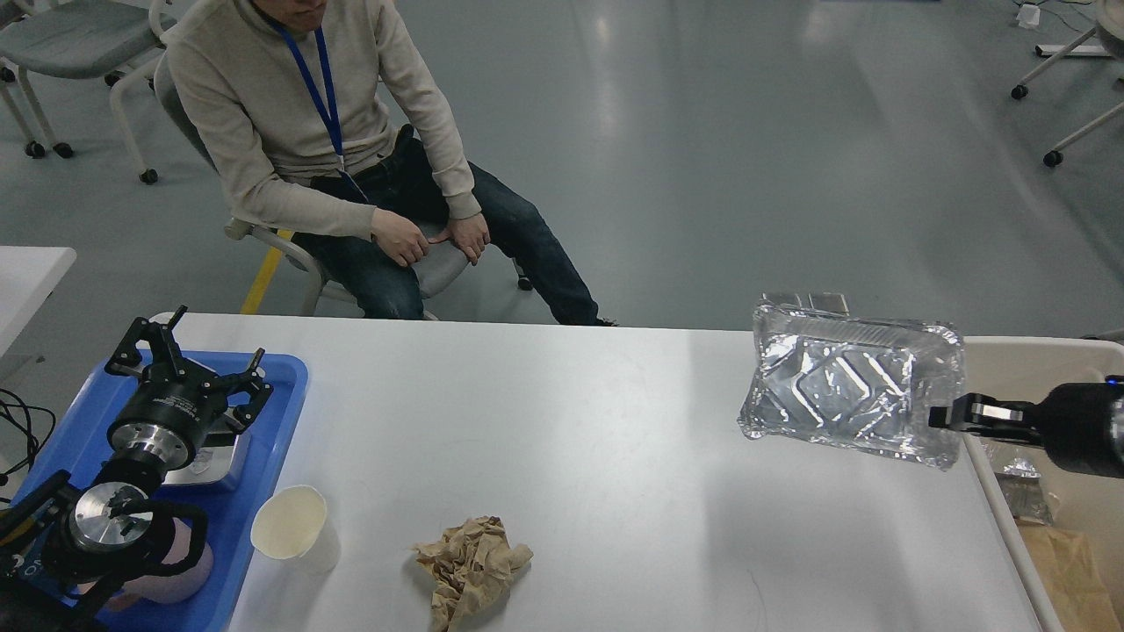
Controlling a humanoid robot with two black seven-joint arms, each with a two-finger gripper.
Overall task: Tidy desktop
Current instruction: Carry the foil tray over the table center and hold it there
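Observation:
The white desktop point(615, 456) fills the lower view. My right gripper point(948, 414) comes in from the right edge and is shut on the rim of a crumpled foil container point(847, 391), held tilted above the desktop's right end. My left gripper point(180, 369) is open and empty above the blue tray point(281, 377) at the left. A white paper cup point(294, 527) stands on the desktop beside the tray. A crumpled brown paper wad point(474, 562) lies near the front edge.
A beige bin point(1045, 369) stands off the desktop's right edge with foil and brown paper inside. A metal dish point(211, 461) and a pink cup point(176, 570) sit in the tray. A seated person point(334, 149) faces the far edge.

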